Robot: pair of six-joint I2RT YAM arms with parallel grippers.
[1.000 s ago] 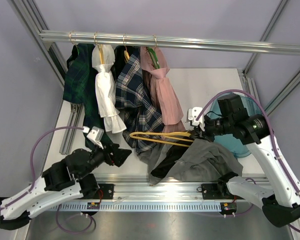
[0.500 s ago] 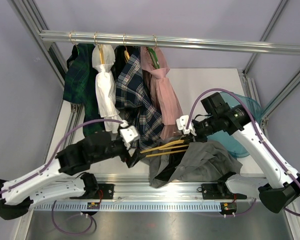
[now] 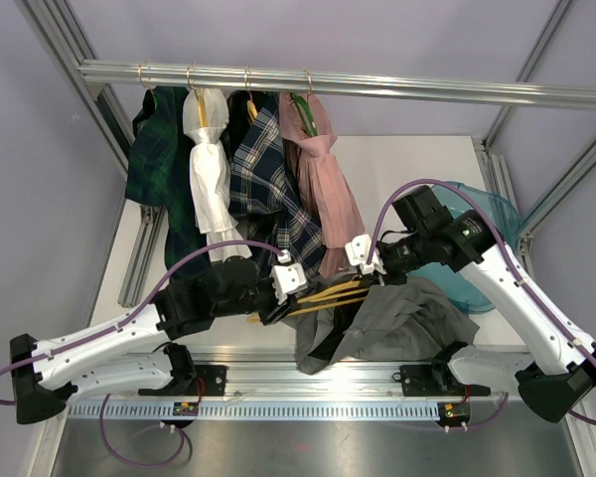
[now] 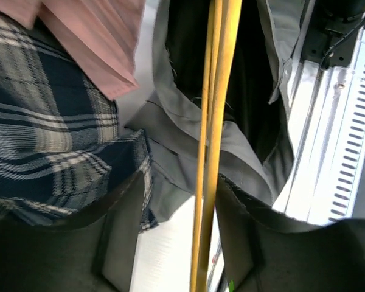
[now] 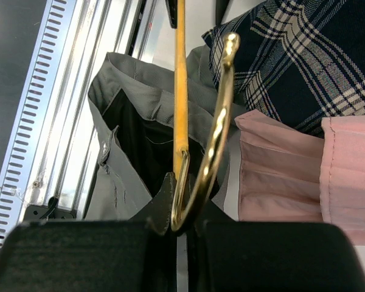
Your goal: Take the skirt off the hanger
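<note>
Fingers of right gripper [image 5: 179, 228] pinch one gold hanger [image 3: 323, 295]; left gripper [image 4: 204, 243] straddles it, spread; four garments [image 3: 263, 189] hang.

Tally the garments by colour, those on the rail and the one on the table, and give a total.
Green plaid: 1
White: 1
Navy plaid: 1
Pink: 1
Grey skirt, on the table: 1
Total: 5

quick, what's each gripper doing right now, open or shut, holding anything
Left gripper: open, fingers either side of the gold hanger, not clamped.
Right gripper: shut on the gold hanger's end, above the gray skirt.
</note>
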